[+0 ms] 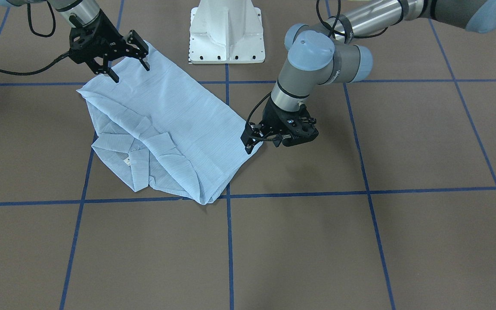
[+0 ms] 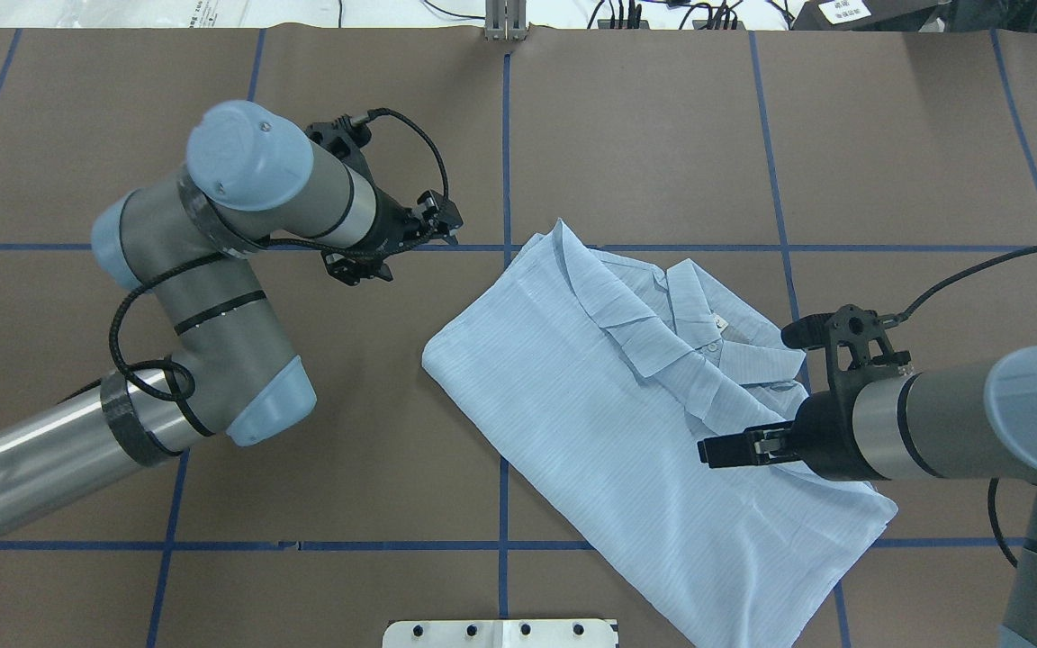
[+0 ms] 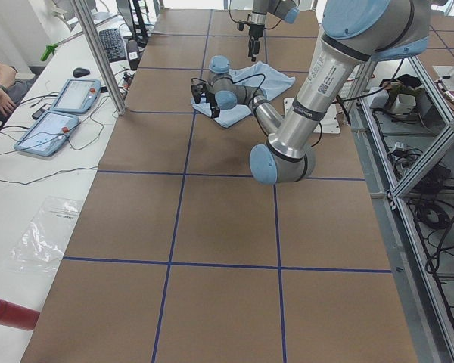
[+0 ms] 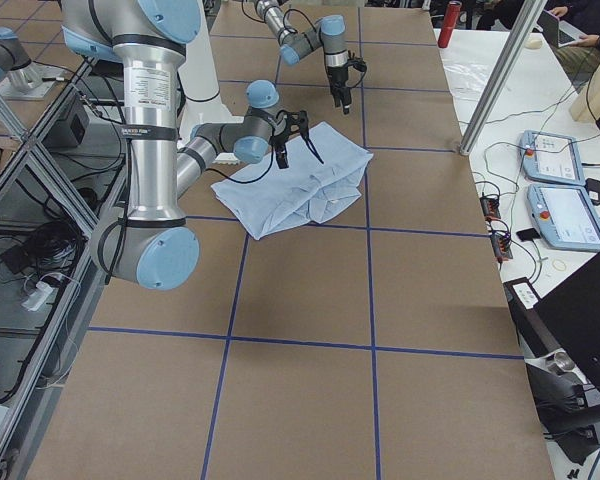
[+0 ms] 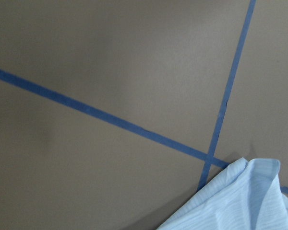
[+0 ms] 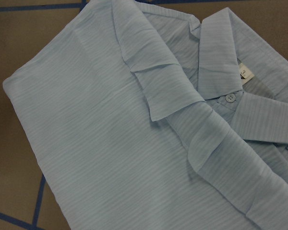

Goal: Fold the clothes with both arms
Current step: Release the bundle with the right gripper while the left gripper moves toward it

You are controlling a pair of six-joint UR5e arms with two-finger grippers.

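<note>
Just out from my white pedestal base (image 1: 226, 30), toward its right, the pale blue button-up shirt (image 1: 179, 116) lies folded in a long slanted panel on the brown surface (image 1: 360, 241), with its collar (image 1: 155, 144) at the end farthest from the base. My right pincer (image 1: 131, 74) hovers spread wide and empty over the shirt end nearest the base. My left pincer (image 1: 252, 143) hangs slightly left of the base, just off the shirt's edge, and it stands almost fully open.
</note>
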